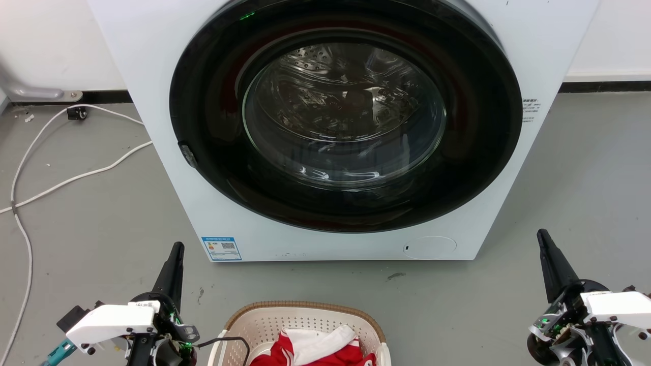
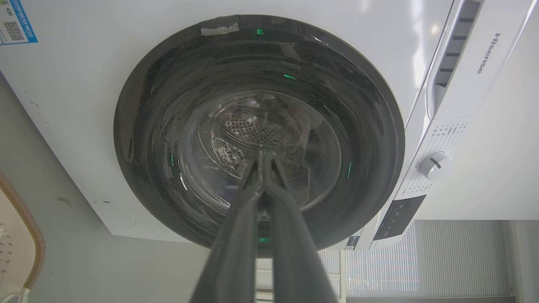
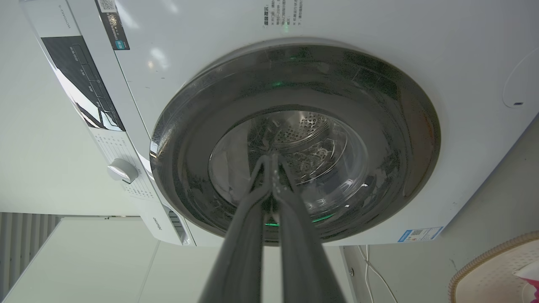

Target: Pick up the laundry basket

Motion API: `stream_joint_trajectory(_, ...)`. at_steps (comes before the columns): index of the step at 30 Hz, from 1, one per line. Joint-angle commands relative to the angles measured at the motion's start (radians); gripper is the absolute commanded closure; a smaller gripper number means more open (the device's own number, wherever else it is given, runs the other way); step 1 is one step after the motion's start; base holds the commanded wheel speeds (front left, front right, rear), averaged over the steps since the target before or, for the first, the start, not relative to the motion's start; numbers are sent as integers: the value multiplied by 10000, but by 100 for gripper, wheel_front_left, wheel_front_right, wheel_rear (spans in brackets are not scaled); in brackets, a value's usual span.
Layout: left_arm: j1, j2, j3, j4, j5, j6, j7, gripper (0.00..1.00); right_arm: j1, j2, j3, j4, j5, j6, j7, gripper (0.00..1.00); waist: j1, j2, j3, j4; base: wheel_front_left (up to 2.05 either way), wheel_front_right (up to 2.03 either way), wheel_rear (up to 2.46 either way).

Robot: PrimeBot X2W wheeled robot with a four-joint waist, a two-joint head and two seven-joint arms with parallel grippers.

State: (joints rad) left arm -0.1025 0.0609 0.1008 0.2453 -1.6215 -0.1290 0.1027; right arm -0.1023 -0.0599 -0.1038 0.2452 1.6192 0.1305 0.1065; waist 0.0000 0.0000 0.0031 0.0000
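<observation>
Head view: the cream perforated plastic laundry basket with a brown woven-look rim sits on the grey floor at bottom centre. There's red-and-white cloth inside it, and the big white front-loading washing machine is above. The left gripper is lower left and the right gripper lower right, both clear of the basket.

Left wrist view: fingers pinched together on nothing, basket rim at the left edge.

Right wrist view: same deal, clenched and empty, basket in the lower right corner.
</observation>
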Motion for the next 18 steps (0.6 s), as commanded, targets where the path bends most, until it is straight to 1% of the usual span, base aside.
stream_joint_trajectory(1, -85, -7, 20, 10, 41, -32, 18, 100, -108, 34, -17, 12, -34, 4, 18, 100, 0, 0, 0, 0, 0, 0, 0)
stream_joint_trajectory(17, -88, -25, 54, 10, 64, -32, 51, 100, -112, 53, -40, 14, -61, 4, 42, 100, 0, 0, 0, 0, 0, 0, 0)
stream_joint_trajectory(18, -88, -26, 56, 10, 63, -32, 53, 0, -112, 53, -42, 14, -63, 4, 44, 0, 0, 0, 0, 0, 0, 0, 0)
